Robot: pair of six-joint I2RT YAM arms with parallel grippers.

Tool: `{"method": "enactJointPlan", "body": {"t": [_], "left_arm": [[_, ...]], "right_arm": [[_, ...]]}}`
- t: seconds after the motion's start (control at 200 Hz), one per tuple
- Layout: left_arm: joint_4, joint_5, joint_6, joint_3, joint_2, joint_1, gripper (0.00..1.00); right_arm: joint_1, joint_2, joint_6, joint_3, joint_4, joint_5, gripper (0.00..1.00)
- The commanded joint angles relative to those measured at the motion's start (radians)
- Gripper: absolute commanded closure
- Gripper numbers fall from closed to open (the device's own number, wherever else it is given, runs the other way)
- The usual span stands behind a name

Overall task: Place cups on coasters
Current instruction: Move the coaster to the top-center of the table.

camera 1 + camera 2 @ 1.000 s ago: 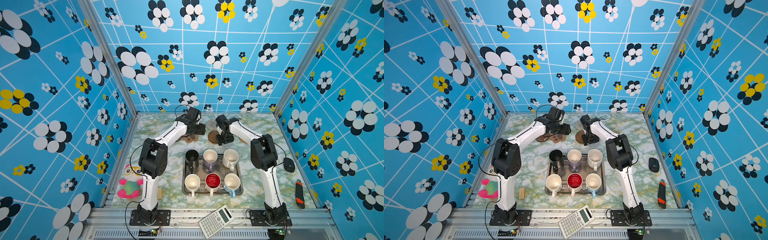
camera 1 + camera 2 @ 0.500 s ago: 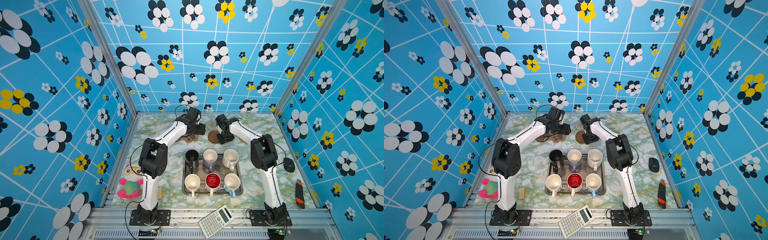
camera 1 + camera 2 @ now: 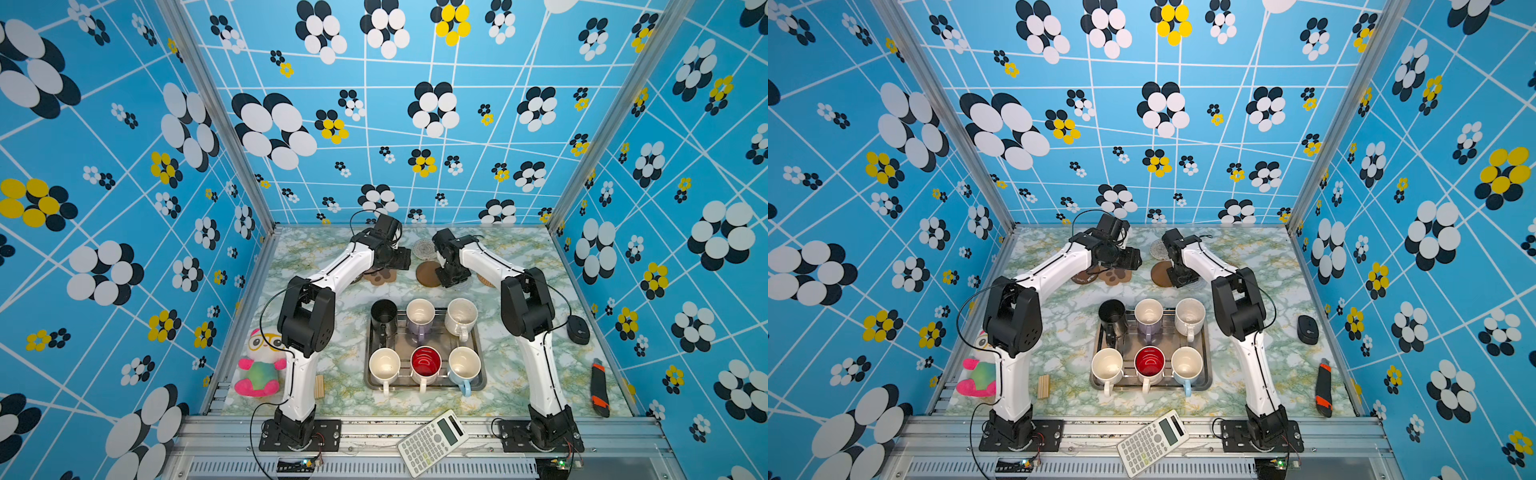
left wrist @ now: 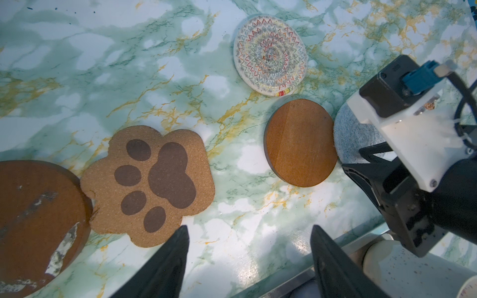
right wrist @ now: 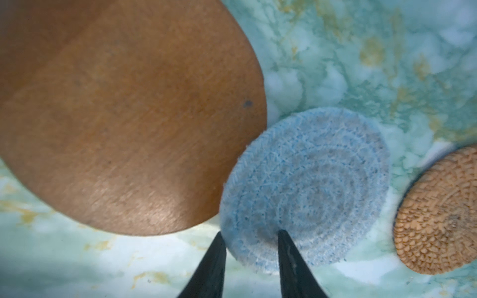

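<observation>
All six cups (image 3: pixel 419 316) stand upright, packed close on the tray (image 3: pixel 442 338). None is on a mat yet, and the mats lie beyond the tray, well apart from it.

My right gripper (image 5: pixel 250 232) is down at the blue mat (image 5: pixel 309 185) with its jaws narrow. One tip rests on the crochet and the other on the table just off its rim. I can't tell whether they have pinched it.

I judge this mat to be light, soft and floppy. Because it lies flat, the rim is the only place to grip, and it will likely bunch and droop when lifted. It touches the disc (image 5: pixel 129 116), so dragging it may nudge that one. The rattan mat (image 5: pixel 438 219) lies near on its other side.

My left gripper (image 4: pixel 249 232) hangs wide and empty over bare table, just beside the paw mat (image 4: pixel 152 185). That mat looks like cork, so I expect it to be stiff and light. It touches a second disc (image 4: pixel 33 222).

The cups will handle very differently. They look like glazed ceramic, so I expect them to be rigid, fairly heavy, slick and easy to chip. I'd grip each by its wall, one finger inside the rim and one outside, and lift straight up so it doesn't knock its neighbours.
</observation>
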Motion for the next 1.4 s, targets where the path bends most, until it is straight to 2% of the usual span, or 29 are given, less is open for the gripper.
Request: {"method": "enactJointPlan", "body": {"t": [0.0, 0.55, 0.89, 1.12, 1.315, 1.4], "left_arm": [[-0.024, 0.005, 0.000, 0.015, -0.016, -0.003, 0.24], [-0.043, -0.003, 0.006, 0.033, -0.009, -0.003, 0.24], [-0.044, 0.007, 0.003, 0.051, 0.005, -0.003, 0.24], [-0.043, 0.014, -0.004, 0.051, 0.013, -0.003, 0.24], [-0.046, 0.009, 0.000, 0.045, 0.007, -0.003, 0.24], [-0.046, 0.008, 0.000, 0.041, 0.005, -0.003, 0.24]], "right_arm": [[-0.018, 0.025, -0.012, 0.040, 0.005, 0.019, 0.64], [-0.081, 0.050, -0.015, 0.103, -0.016, 0.003, 0.65], [-0.134, -0.001, 0.039, 0.097, 0.020, -0.175, 0.65], [-0.134, 0.056, 0.111, 0.181, 0.026, -0.340, 0.70], [-0.135, 0.080, 0.152, 0.205, 0.042, -0.417, 0.68], [-0.135, 0.091, 0.153, 0.210, 0.032, -0.426, 0.63]]}}
